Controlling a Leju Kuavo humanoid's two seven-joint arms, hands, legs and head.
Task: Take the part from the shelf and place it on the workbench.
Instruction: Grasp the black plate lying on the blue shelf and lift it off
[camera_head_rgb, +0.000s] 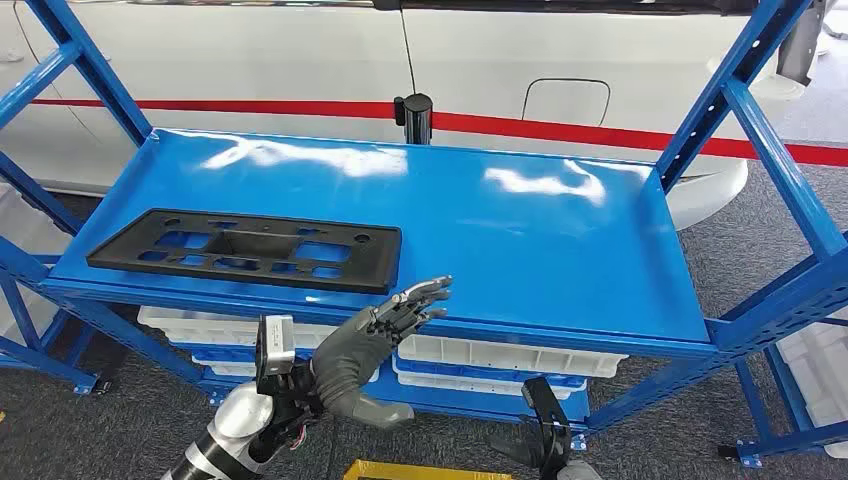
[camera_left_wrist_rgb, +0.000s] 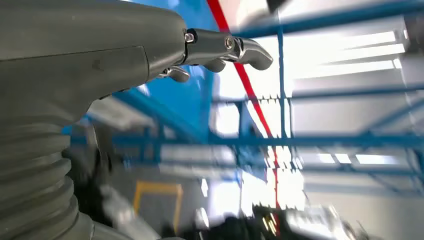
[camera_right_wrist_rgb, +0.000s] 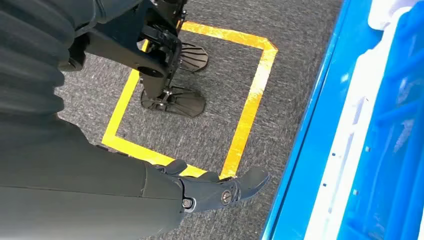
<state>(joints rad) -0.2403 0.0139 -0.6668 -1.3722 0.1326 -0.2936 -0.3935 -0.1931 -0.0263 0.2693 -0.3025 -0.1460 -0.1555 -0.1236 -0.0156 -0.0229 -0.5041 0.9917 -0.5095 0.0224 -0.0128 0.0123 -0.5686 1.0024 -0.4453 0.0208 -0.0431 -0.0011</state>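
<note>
A flat black plastic part (camera_head_rgb: 245, 250) with several cut-outs lies on the left of the blue shelf (camera_head_rgb: 520, 230), near its front edge. My left hand (camera_head_rgb: 385, 330) is raised in front of that edge, just right of the part's near corner, fingers spread and holding nothing. The left wrist view shows its fingers (camera_left_wrist_rgb: 225, 50) stretched out with nothing in them. My right hand (camera_right_wrist_rgb: 200, 192) hangs low beside the shelf's lower level, fingers loosely extended over the carpet and holding nothing. A bit of the right arm (camera_head_rgb: 545, 435) shows at the bottom of the head view.
White trays (camera_head_rgb: 480, 355) sit on the lower shelf level. Blue uprights (camera_head_rgb: 760, 110) frame the rack on both sides. A white car body stands behind a red barrier belt. Yellow floor tape (camera_right_wrist_rgb: 250, 100) marks the grey carpet.
</note>
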